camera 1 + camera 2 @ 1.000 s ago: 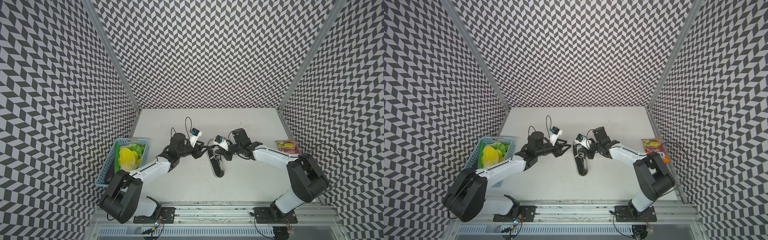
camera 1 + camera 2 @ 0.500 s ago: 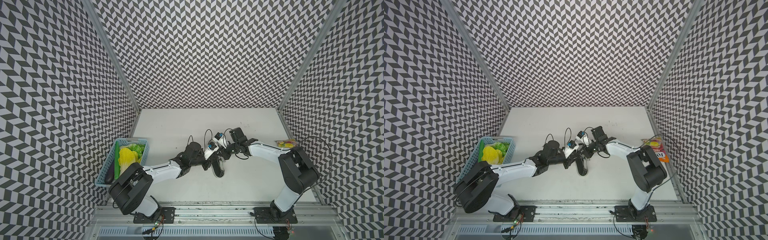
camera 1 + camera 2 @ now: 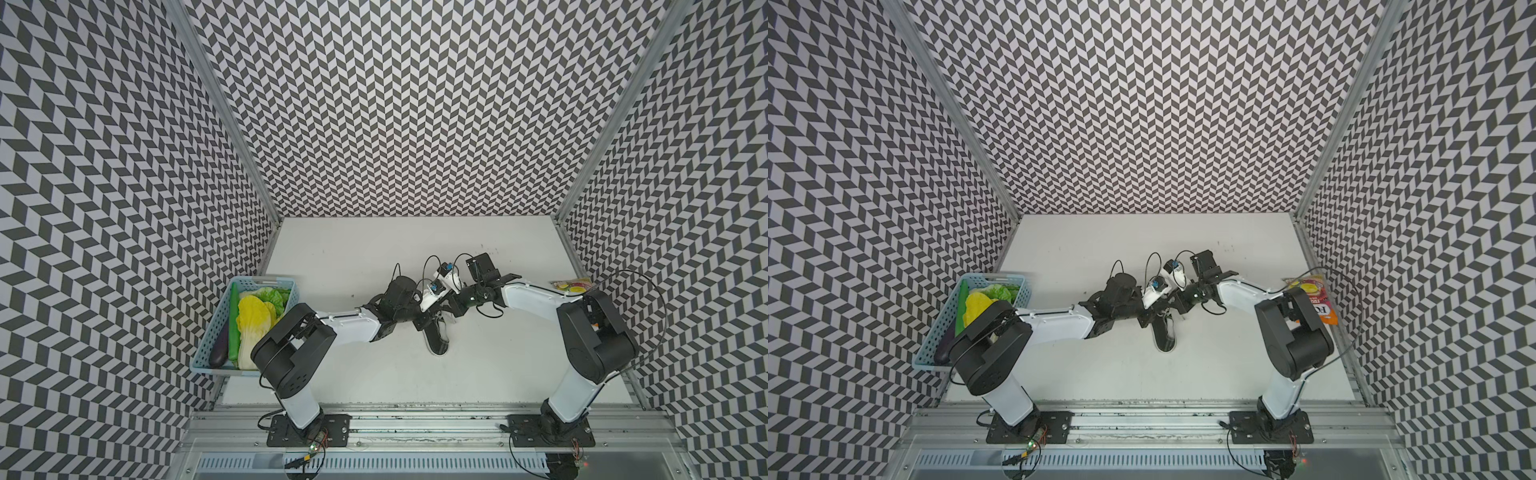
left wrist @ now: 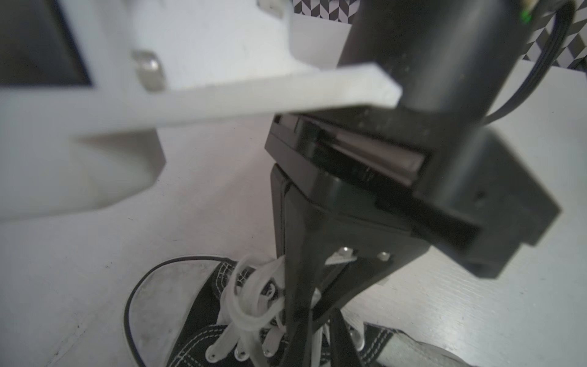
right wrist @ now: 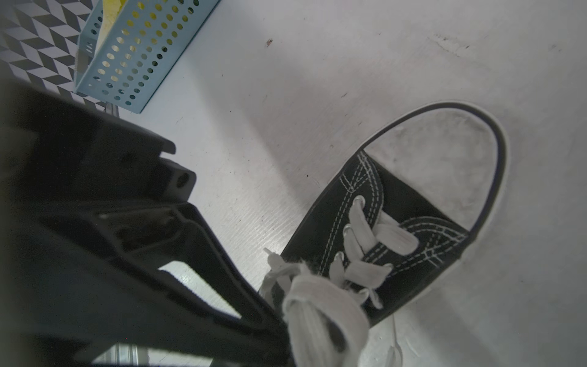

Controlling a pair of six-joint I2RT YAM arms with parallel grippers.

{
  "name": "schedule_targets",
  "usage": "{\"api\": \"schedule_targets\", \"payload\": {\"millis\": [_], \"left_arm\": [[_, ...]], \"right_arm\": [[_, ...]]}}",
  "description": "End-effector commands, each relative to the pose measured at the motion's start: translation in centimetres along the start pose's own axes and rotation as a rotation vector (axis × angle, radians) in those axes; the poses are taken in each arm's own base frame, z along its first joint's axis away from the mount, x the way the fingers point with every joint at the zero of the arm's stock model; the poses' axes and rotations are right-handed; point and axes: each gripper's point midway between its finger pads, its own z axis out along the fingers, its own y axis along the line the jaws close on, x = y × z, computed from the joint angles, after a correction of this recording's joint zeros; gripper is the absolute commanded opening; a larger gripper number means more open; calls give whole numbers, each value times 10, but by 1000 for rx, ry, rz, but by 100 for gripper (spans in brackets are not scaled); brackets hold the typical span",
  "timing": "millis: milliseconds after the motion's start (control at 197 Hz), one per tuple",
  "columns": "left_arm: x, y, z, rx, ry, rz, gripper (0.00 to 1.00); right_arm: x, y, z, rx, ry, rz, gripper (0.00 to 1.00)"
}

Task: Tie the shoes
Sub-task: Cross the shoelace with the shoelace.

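Note:
In both top views a black sneaker (image 3: 437,343) (image 3: 1165,336) lies mid-table with its white toe cap toward the back wall. Both grippers meet over its laced upper part. My left gripper (image 3: 424,324) (image 3: 1148,320) comes in from the left. In the right wrist view its fingertips (image 5: 281,327) converge on the white lace loop (image 5: 320,317). My right gripper (image 3: 452,316) (image 3: 1177,309) comes in from the right. The left wrist view shows it (image 4: 298,314) pinched shut among the laces (image 4: 251,302) above the eyelets. The toe cap (image 5: 444,165) is uncovered.
A blue perforated basket (image 3: 249,286) (image 3: 1000,277) (image 5: 133,63) holding vegetables stands at the left wall. A colourful snack packet (image 3: 571,285) (image 3: 1316,299) lies by the right wall, behind the right arm's elbow. Patterned walls close three sides, and a metal rail runs along the front.
My left gripper swung right from beside the shoe to above its laces and narrowed its jaws. The right gripper shifted slightly and stayed shut.

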Motion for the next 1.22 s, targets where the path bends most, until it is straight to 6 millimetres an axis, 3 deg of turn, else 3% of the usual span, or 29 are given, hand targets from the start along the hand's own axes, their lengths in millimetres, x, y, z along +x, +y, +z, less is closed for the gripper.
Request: {"api": "schedule_targets", "payload": {"millis": [0, 173, 401, 594, 691, 803, 925, 996, 1214], "left_arm": [[7, 2, 4, -17, 39, 28, 19], [15, -3, -3, -10, 46, 37, 26], [27, 3, 7, -25, 105, 36, 26], [32, 1, 12, -4, 133, 34, 22], [36, 0, 12, 1, 141, 23, 13], [32, 0, 10, 1, 128, 1, 0], [17, 3, 3, -10, 79, -51, 0], [7, 4, -3, -3, 40, -96, 0], [-13, 3, -17, 57, -36, -219, 0]], "right_arm": [[-10, 7, -1, -43, -19, -4, 0], [-10, 4, -3, -42, -21, 4, 0], [-10, 6, -4, -57, -24, 5, 0], [-9, 6, -4, -56, -27, 10, 0], [-11, 6, -5, -56, -39, 12, 2], [-15, 7, -7, -54, -56, 15, 12], [-17, 7, -15, -53, -88, 31, 39], [-17, 7, -22, -58, -115, 46, 49], [-4, 6, -37, -57, -170, 88, 56]]}}
